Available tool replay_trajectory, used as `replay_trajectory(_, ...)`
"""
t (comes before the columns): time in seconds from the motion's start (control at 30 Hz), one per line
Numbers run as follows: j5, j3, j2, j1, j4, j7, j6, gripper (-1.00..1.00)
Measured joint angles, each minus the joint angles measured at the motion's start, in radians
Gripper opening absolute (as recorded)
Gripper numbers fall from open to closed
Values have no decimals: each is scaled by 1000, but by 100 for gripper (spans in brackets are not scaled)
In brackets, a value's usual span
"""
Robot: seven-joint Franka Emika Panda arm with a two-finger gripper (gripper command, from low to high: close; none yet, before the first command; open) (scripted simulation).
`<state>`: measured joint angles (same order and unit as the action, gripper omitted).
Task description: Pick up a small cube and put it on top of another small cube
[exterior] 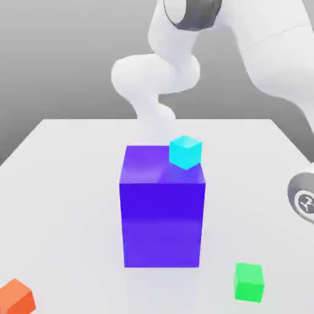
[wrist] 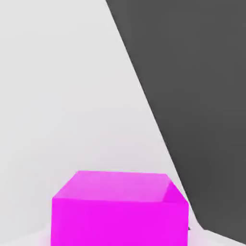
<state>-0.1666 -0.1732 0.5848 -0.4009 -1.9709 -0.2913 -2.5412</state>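
On the table (exterior: 61, 172), behind the blue block (exterior: 162, 214), the arm (exterior: 156, 92) was bent down. The end effector was clenched. A magenta cube (wrist: 120, 211) was seen close under the hand camera, held between the fingers above the table. A centred grip should be confirmed, it is judged, before a straight lift. A cyan cube (exterior: 185, 151) was seen at the block's top rear corner.

- You have a tall blue block (exterior: 162, 208) standing upright mid-table, well apart from both edges.
- It rests on the white table (exterior: 61, 184), which runs far back to a grey backdrop (exterior: 61, 55).
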Motion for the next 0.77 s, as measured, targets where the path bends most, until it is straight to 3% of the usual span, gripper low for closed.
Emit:
replay_trajectory(0.47,127,43,-437,127,-475,36,-50,-100)
replay_trajectory(0.63,96,68,-318,122,-501,11,-194,-100)
replay_trajectory(0.67,90,71,-299,120,-500,6,-212,100)
replay_trajectory(0.77,90,71,-299,120,-500,6,-212,100)
